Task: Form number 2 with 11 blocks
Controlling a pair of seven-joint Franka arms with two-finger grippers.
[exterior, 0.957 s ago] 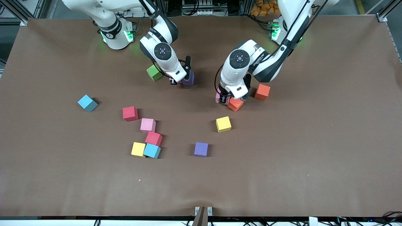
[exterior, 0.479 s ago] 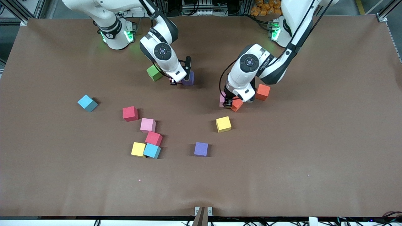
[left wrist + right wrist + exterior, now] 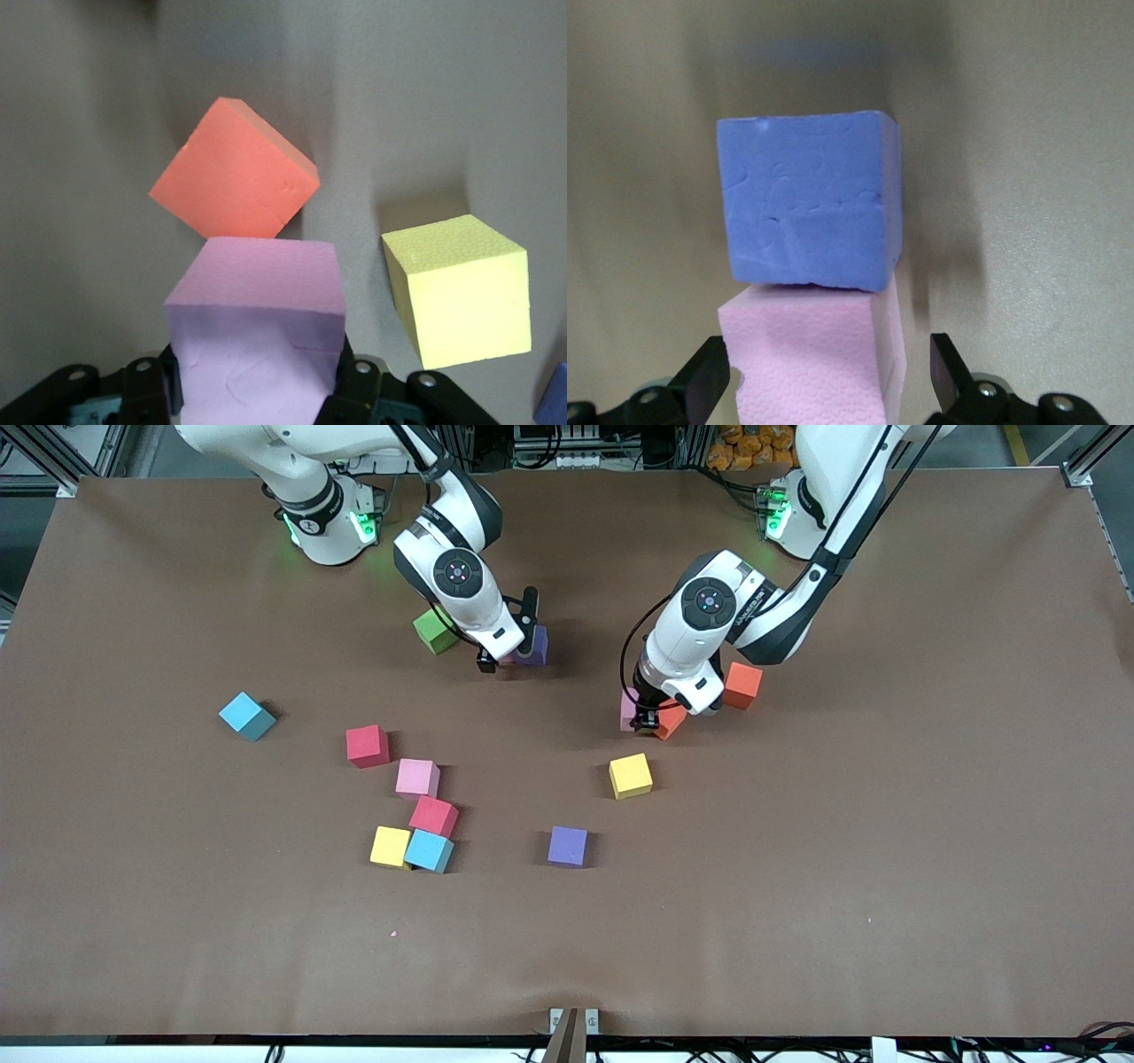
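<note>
The digit is only just beginning: in the upper middle of the front view, a pale pink foam cube (image 3: pixel 811 359) is sitting flush against a purple foam cube (image 3: pixel 806 208), seemingly the start of the top row. The right gripper (image 3: pixel 828 381) is straddling that pink cube with its jaws spread and gripping nothing. Nearer the left arm's base, the left gripper (image 3: pixel 257 385) is pinching a lilac-pink foam cube (image 3: pixel 257 301) between its jaws, with the cube held in the air, clear of an orange foam cube (image 3: pixel 235 173). Everything else is lying loose on the brown surface (image 3: pixel 797 868), including a yellow foam cube (image 3: pixel 461 288) and a cluster of scattered cubes (image 3: pixel 416 815) lower in the frame. I judge that about nine placements are remaining.
</note>
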